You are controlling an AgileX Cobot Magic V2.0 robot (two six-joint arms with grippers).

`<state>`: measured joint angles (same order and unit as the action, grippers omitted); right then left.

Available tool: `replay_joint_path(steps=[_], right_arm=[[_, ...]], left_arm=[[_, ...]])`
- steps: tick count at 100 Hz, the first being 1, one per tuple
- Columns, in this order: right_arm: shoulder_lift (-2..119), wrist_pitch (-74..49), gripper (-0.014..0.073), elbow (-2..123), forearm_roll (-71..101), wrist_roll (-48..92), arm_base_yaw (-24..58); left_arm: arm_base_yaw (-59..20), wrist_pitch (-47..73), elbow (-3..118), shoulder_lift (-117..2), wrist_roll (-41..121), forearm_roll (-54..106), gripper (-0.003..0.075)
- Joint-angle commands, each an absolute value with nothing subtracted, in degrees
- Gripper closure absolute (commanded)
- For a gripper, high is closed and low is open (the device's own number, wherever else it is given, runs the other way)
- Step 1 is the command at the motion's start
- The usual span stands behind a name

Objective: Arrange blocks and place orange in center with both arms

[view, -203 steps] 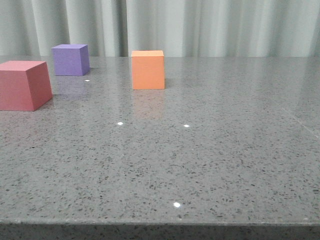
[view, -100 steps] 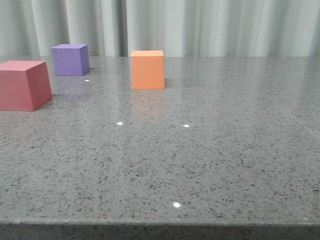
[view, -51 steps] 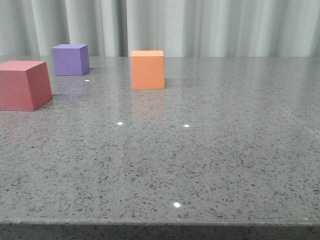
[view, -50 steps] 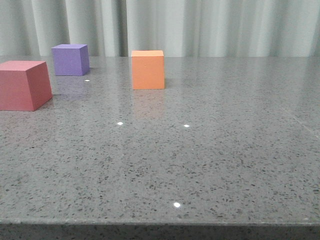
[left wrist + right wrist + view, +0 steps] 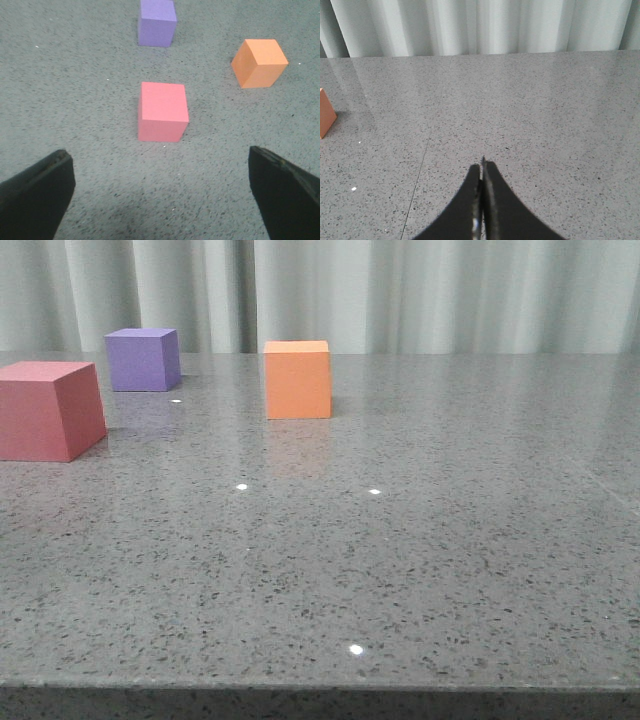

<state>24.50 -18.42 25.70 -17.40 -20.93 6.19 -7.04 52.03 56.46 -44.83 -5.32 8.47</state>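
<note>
Orange cube sits alone toward the back of the grey worktop, upright, well apart from the other two. The purple cube stands farther back and to the left, and the red cube is nearest, at the left edge of the front view. None of them touch.

The left tool hangs above the worktop with its fingers spread wide, holding nothing; the red cube lies ahead of it, roughly centred between the fingers. The right tool is pressed narrow, fingers together and empty, over bare worktop with only a corner of the orange cube at the edge of its view.

Judging by this, the step in hand is the left arm's approach to the red cube. To do it well, descend squarely so each finger meets a flat face, not a corner, and close gently, since the cubes look soft. The right tool must open before it takes anything.
</note>
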Motion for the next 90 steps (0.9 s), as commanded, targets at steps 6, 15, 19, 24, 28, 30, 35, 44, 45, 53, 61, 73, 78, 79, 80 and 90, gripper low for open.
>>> replay_joint_path(steps=[6,15,19,24,28,30,35,44,45,53,61,73,78,79,80,90], right_arm=[[24.6,-14.0,0.0704,27.2,-18.6,-20.3,5.9],[24.6,-14.0,0.0704,27.2,-18.6,-20.3,5.9],[24.6,-14.0,0.0704,27.2,-18.6,-20.3,5.9],[24.6,-14.0,0.0704,27.2,-18.6,-20.3,5.9],[24.6,-14.0,0.0704,27.2,-18.6,-20.3,5.9],[24.6,-14.0,0.0704,27.2,-18.6,-20.3,5.9],[24.6,-14.0,0.0704,27.2,-18.6,-20.3,5.9],[24.6,-14.0,0.0704,27.2,-18.6,-20.3,5.9],[24.6,-14.0,0.0704,27.2,-18.6,-20.3,5.9],[24.6,-14.0,0.0704,27.2,-18.6,-20.3,5.9],[24.6,-14.0,0.0704,27.2,-18.6,-20.3,5.9],[24.6,-14.0,0.0704,27.2,-18.6,-20.3,5.9],[24.6,-14.0,0.0704,27.2,-18.6,-20.3,5.9],[24.6,-14.0,0.0704,27.2,-18.6,-20.3,5.9],[24.6,-14.0,0.0704,27.2,-18.6,-20.3,5.9],[24.6,-14.0,0.0704,27.2,-18.6,-20.3,5.9]], left_arm=[[-7.2,47.4,61.5,-53.0,-5.5,13.8,0.0051],[-9.7,46.8,64.5,-58.5,-5.5,14.8,0.0051],[-11.3,46.0,66.2,-60.8,-5.5,14.8,0.0052],[-14.2,44.7,68.4,-63.5,-5.5,14.7,0.0055],[-16.0,43.3,69.9,-65.7,-5.5,14.7,0.006],[-17.1,42.7,70.8,-66.5,-5.9,14.5,0.0062],[-19.5,41.5,73.0,-69.7,-8.3,12.7,0.0062],[-24.1,40.9,77.7,-74.8,-15.4,4.7,0.0062],[-24.7,41.1,78.5,-75.7,-16.6,3.2,0.0062],[-28.3,42.1,82.8,-80.5,-22.9,-3.7,0.0062],[-31.4,43.1,87.2,-85.6,-26.9,-8.0,0.0062],[-35.0,43.6,94.1,-92.1,-28.3,-8.9,0.0062],[-35.8,44.1,96.7,-94.6,-29.4,-9.3,0.0062],[-36.0,44.3,97.1,-94.9,-29.5,-9.5,0.0062],[-36.2,44.4,97.8,-95.6,-29.6,-9.6,0.0062],[-37.4,46.2,102.7,-100.2,-32.6,-12.4,0.0062]])
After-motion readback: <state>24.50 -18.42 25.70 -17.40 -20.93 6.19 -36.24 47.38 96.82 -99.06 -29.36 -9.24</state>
